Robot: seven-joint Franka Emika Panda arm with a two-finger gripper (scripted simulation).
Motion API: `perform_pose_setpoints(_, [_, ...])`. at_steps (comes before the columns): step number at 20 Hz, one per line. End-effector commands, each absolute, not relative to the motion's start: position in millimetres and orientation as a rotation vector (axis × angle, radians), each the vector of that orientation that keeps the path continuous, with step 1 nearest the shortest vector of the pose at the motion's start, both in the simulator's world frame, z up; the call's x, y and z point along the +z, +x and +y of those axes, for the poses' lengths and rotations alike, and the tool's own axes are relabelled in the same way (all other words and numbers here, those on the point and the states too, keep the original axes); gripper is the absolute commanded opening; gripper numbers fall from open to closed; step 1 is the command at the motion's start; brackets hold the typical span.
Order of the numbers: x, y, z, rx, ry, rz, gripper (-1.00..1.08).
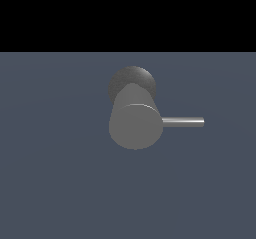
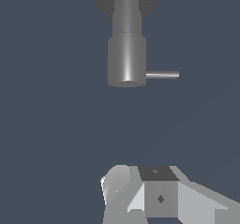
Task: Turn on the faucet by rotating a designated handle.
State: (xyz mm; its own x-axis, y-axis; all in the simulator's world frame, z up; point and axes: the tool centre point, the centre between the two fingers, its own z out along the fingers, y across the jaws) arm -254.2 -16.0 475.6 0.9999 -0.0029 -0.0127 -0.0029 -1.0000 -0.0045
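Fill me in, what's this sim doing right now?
A Panda arm is set to turn on a faucet, a stout grey cylinder on a dark rounded base. Its handle, a thin metal rod, sticks out sideways toward the exterior view's right. Nothing touches it yet. In the wrist view the tool sits well short of the faucet, with bare floor between them. The arm does not show in the exterior view. Whether the tool is open is unclear.

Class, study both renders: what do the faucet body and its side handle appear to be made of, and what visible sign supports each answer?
The faucet looks like matte grey metal, possibly plastic: its flat end face is evenly dull, with only a soft highlight along the cylinder in the wrist view. The handle looks like brushed or polished metal: a thin silvery rod with a bright streak along its length. Being simulator renders, neither is certain.
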Motion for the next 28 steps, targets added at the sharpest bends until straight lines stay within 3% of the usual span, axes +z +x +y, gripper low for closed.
perform_pose_setpoints(1, [476,-254,-16,0.02,-3.137,0.005,-1.0])
perform_pose_setpoints(15, [493,-249,-5,-0.055,-3.048,-0.034,-1.0])
perform_pose_setpoints(28, [546,-239,-15,-0.403,-2.63,-0.065,-1.0])
